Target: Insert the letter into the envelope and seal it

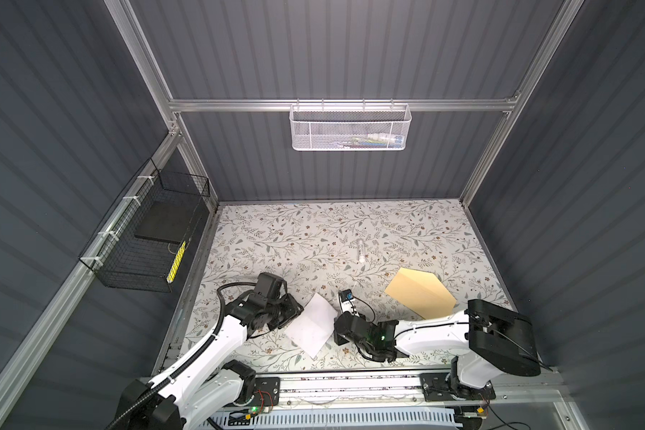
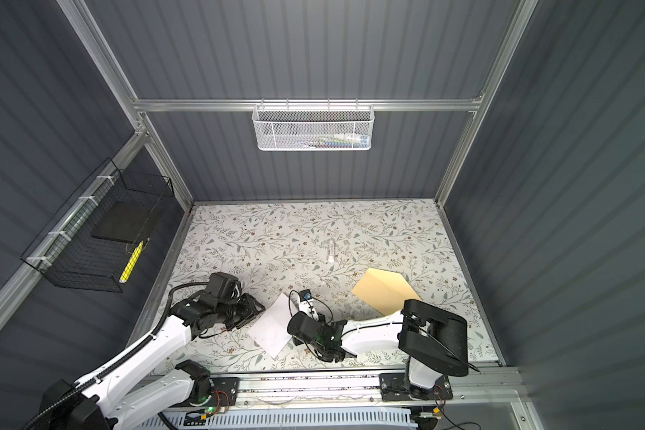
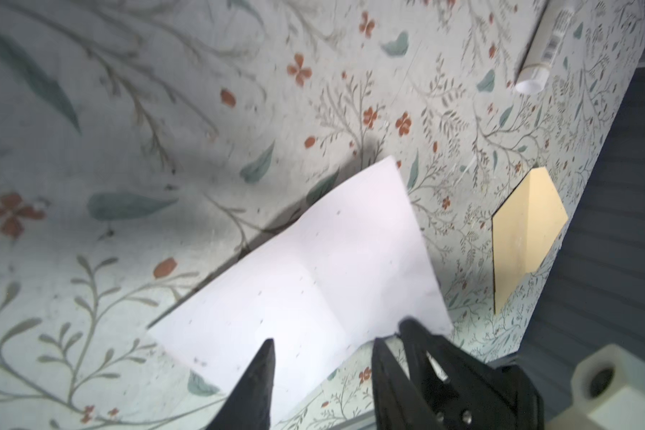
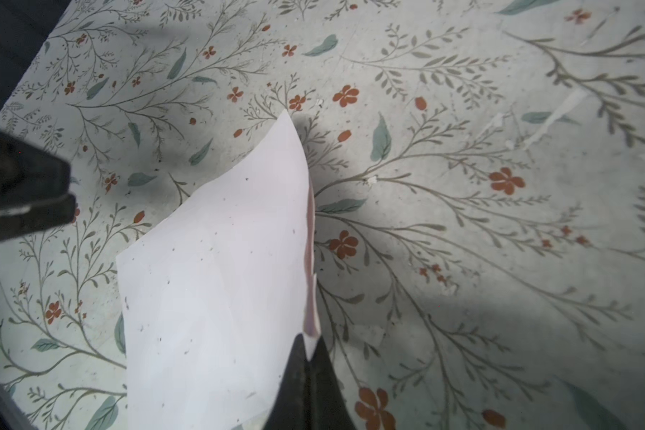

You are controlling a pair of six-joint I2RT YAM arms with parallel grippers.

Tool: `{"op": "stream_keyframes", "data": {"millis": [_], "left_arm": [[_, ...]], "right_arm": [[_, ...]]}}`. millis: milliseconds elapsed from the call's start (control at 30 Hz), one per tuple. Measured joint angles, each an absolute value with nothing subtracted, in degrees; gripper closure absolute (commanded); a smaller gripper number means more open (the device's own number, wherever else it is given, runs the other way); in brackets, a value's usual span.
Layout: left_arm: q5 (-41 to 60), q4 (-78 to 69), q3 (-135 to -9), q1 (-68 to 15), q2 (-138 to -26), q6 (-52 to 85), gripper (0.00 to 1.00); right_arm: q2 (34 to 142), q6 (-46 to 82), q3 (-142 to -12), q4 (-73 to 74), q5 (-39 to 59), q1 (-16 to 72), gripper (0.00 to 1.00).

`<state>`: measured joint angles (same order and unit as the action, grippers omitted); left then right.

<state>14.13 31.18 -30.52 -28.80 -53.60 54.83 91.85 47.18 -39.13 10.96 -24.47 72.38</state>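
**Folding the letter**

On the left, your left gripper (image 3: pixel 323 344) is standing at the left edge of the letter (image 1: pixel 311 324), with its jaws apart and not pinching. In the middle, your right gripper (image 4: pixel 308 352) is closed on the letter's corner, and the sheet is curling. On the far right, the envelope (image 1: pixel 421 294) is lying well apart, flap open. Be closing the left gripper first, then be folding the paper slowly, so it is not tearing.
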Motion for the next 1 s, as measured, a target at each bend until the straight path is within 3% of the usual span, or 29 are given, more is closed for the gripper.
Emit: {"op": "stream_keyframes", "data": {"millis": [200, 700, 1000], "left_arm": [[18.06, 29.61, -22.94, -29.82, -52.1, 58.94, 0.72], [16.88, 19.4, -22.06, -30.41, -63.05, 59.44, 0.85], [16.47, 16.16, -22.02, -30.52, -65.43, 57.74, 0.86]], "right_arm": [[91.81, 49.5, -38.63, 9.61, -25.61, 72.03, 1.0], [91.05, 47.68, -38.26, 11.22, -24.01, 72.05, 1.0], [91.15, 39.03, -37.6, 19.09, -16.34, 73.52, 1.0]]}}
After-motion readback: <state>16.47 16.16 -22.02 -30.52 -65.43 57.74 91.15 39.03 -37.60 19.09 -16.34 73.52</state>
